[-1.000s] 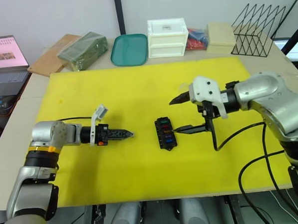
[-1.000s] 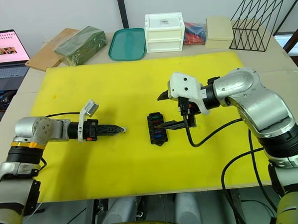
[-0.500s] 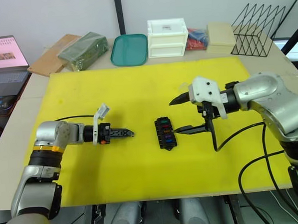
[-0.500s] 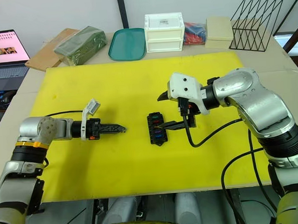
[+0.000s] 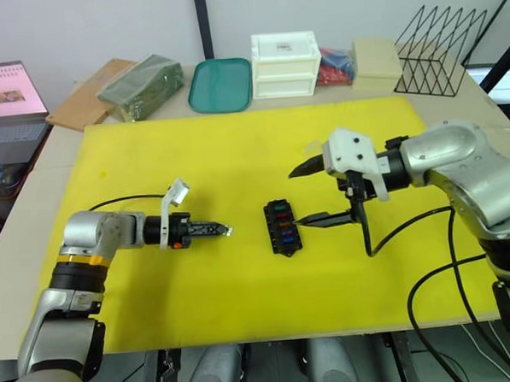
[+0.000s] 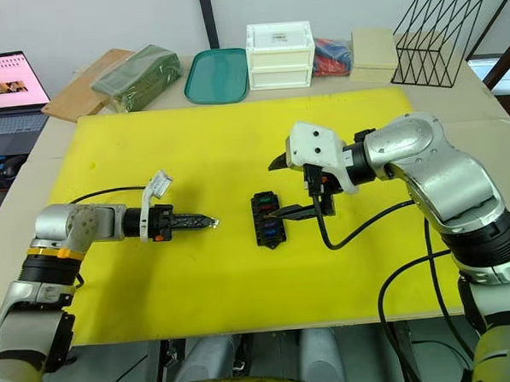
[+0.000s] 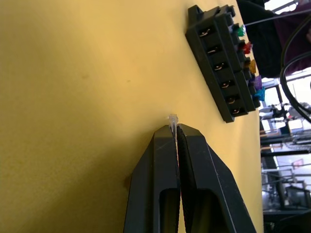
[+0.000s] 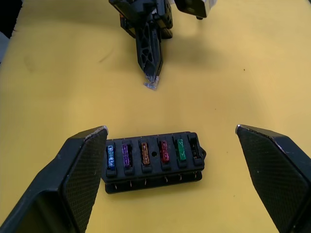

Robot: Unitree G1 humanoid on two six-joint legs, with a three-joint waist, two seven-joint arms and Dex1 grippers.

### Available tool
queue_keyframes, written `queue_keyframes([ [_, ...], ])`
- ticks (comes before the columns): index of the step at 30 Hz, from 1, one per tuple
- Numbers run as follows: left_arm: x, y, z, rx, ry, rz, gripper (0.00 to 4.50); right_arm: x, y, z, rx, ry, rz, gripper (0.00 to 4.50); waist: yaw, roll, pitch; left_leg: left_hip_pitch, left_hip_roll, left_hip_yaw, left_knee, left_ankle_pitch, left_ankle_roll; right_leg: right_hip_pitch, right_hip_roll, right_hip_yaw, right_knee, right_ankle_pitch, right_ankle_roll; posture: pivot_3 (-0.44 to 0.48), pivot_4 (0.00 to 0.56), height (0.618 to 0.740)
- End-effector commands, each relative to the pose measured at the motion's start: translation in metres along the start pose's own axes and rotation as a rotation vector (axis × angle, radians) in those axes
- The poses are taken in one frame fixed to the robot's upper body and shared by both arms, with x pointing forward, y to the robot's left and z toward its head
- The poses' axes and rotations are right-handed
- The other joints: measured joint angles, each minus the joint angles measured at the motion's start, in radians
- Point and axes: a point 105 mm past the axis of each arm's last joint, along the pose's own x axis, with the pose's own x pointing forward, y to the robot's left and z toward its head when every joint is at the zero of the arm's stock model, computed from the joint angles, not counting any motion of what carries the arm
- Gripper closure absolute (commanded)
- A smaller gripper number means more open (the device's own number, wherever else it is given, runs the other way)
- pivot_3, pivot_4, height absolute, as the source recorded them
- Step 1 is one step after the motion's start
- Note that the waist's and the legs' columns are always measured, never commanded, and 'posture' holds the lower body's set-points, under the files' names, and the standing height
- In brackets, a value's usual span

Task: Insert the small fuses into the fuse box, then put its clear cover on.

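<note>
The black fuse box (image 5: 273, 233) lies in the middle of the yellow mat (image 5: 236, 149). Blue, purple, tan, red and green small fuses (image 8: 145, 151) stand in its slots, and one end slot (image 8: 194, 149) is empty. My left gripper (image 5: 225, 231) lies low over the mat left of the box, shut on a tiny clear fuse (image 7: 172, 119) at its tips. My right gripper (image 5: 302, 194) hovers open just right of the box, its fingers (image 8: 82, 160) spread nearly as wide as the box is long. The clear cover is faintly in view on the mat behind my right gripper.
Along the table's far edge stand a white drawer box (image 5: 287, 63), a teal tray (image 5: 221, 84), a green package (image 5: 142, 86), a beige box (image 5: 377, 63) and a black wire rack (image 5: 440, 51). A laptop (image 5: 6, 101) sits at the far left.
My left forearm has shifted slightly toward the box while its tips stay about where they were. The right arm and the fuse box have not moved.
</note>
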Motion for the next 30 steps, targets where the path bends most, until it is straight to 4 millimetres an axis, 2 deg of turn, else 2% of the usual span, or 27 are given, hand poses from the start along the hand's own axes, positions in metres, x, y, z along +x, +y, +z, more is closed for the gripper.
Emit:
queue_keyframes([
  [1, -0.007, -0.02, 0.025, 0.182, -0.108, -0.041, 4.46, -0.005, -0.003, 0.013, 0.024, -0.043, -0.007, 0.0, 0.0, 0.0, 0.0, 0.0, 0.0, 0.0, 0.0, 0.0, 0.0, 0.0, 0.0, 0.0, 0.0, 0.0, 0.0, 0.0, 0.15, 0.74],
  [4, -0.01, -0.04, 0.04, 0.315, -0.18, -0.091, 4.46, -0.007, -0.005, 0.018, 0.11, -0.082, -0.007, 0.0, 0.0, 0.0, 0.0, -0.001, 0.0, 0.0, 0.0, 0.0, 0.0, 0.0, 0.0, 0.0, 0.0, 0.0, 0.0, 0.0, 0.15, 0.74],
  [7, -0.014, -0.085, 0.06, 0.491, -0.281, -0.208, 4.46, -0.011, -0.012, 0.031, 0.236, -0.15, -0.01, 0.0, 0.0, -0.001, 0.0, -0.001, 0.0, 0.0, 0.0, 0.0, 0.0, -0.001, 0.0, 0.0, -0.001, 0.0, 0.0, 0.0, 0.15, 0.74],
  [9, -0.014, -0.104, 0.062, 0.554, -0.296, -0.253, 4.46, -0.015, -0.015, 0.041, 0.307, -0.203, 0.002, 0.0, 0.0, -0.001, 0.0, -0.001, 0.0, 0.0, 0.0, 0.0, 0.0, -0.001, 0.0, 0.0, -0.001, 0.0, 0.0, 0.0, 0.15, 0.74],
  [13, -0.011, -0.13, 0.066, 0.618, -0.329, -0.307, 4.46, -0.021, -0.019, 0.058, 0.417, -0.274, 0.025, 0.0, 0.0, 0.0, 0.0, -0.001, 0.0, 0.0, 0.0, 0.0, 0.0, -0.001, 0.0, 0.0, -0.001, 0.0, 0.0, 0.0, 0.15, 0.74],
  [15, -0.009, -0.137, 0.066, 0.64, -0.333, -0.318, 4.46, -0.022, -0.019, 0.063, 0.449, -0.292, 0.04, 0.0, 0.0, 0.0, 0.0, -0.001, 0.0, 0.0, 0.0, 0.0, 0.0, -0.001, 0.0, 0.0, -0.001, 0.0, 0.0, 0.0, 0.15, 0.74],
  [18, -0.006, -0.142, 0.064, 0.662, -0.323, -0.324, 4.5, -0.023, -0.017, 0.066, 0.466, -0.301, 0.057, 0.63, 0.0, 0.0, 0.0, -0.001, 0.0, 0.0, 0.0, 0.0, 0.0, -0.001, 0.0, 0.0, -0.001, 0.0, 0.0, 0.0, 0.15, 0.74],
  [22, -0.006, -0.142, 0.067, 0.666, -0.332, -0.309, 4.5, -0.021, -0.01, 0.068, 0.473, -0.296, 0.095, 2.02, -0.001, 0.0, 0.0, -0.001, 0.0, 0.0, 0.0, 0.0, 0.0, -0.001, 0.0, 0.0, -0.001, 0.0, 0.0, 0.0, 0.15, 0.74],
  [30, -0.006, -0.143, 0.069, 0.683, -0.334, -0.302, 4.5, -0.016, -0.007, 0.068, 0.504, -0.29, 0.121, 2.02, 0.0, 0.0, 0.0, -0.001, 0.0, 0.0, 0.0, 0.0, 0.0, -0.001, 0.0, 0.0, -0.001, 0.0, 0.0, 0.0, 0.15, 0.74],
])
